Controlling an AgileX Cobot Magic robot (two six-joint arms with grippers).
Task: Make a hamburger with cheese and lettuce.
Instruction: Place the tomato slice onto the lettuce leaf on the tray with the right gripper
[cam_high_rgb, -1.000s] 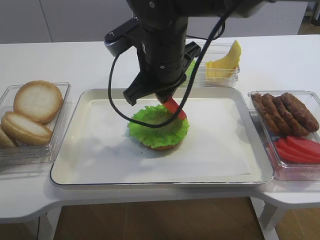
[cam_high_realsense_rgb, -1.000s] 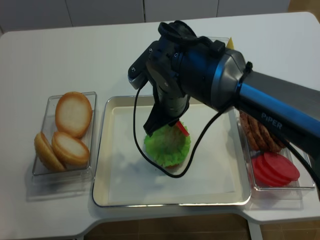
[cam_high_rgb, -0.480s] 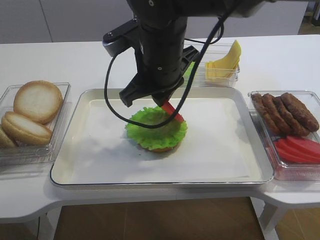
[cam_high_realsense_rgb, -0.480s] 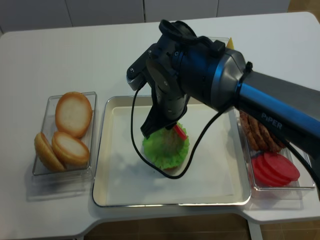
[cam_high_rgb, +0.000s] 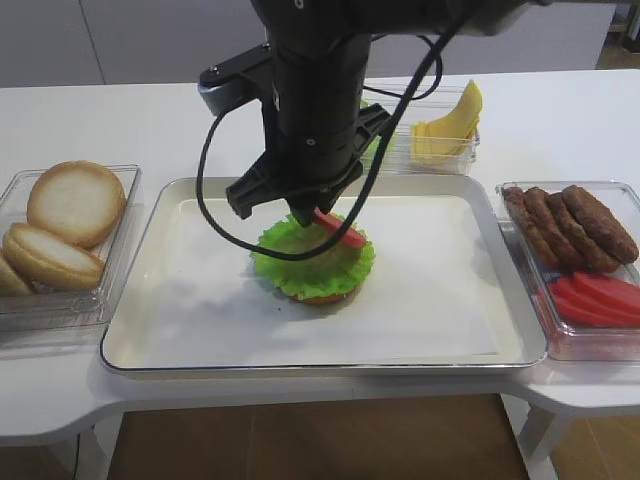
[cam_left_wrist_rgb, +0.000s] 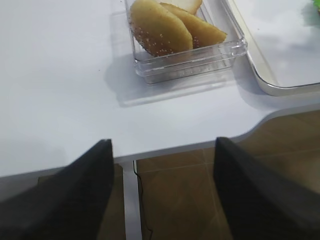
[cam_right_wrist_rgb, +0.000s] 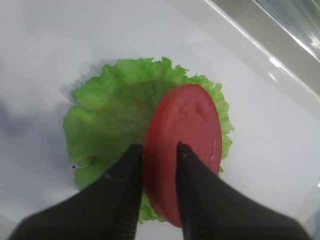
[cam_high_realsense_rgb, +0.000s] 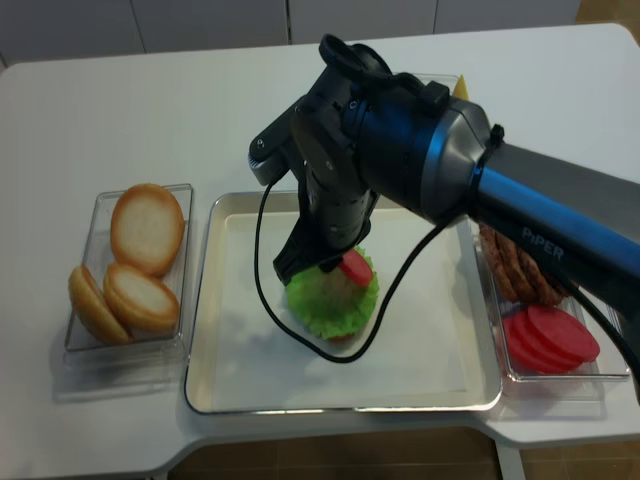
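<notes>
Centre of tray (cam_high_rgb: 160, 330), on white liner: your hamburger (cam_high_rgb: 312, 262), bun base under lettuce (cam_right_wrist_rgb: 115, 115). Your right gripper (cam_right_wrist_rgb: 156, 150) directly above it, fingers (cam_right_wrist_rgb: 127, 172) either side of red tomato slice (cam_right_wrist_rgb: 187, 145); slice tilted, far edge resting on leaf. Jaws about slice; whether clamped or releasing it, cannot tell. Cheese (cam_high_rgb: 450, 125) in far clear box, right of arm. Bun halves (cam_high_rgb: 70, 205) in left box, patties (cam_high_rgb: 575, 225) in right box. Your left gripper (cam_left_wrist_rgb: 162, 165) over near-left table edge, jaws spread wide, holding nothing.
</notes>
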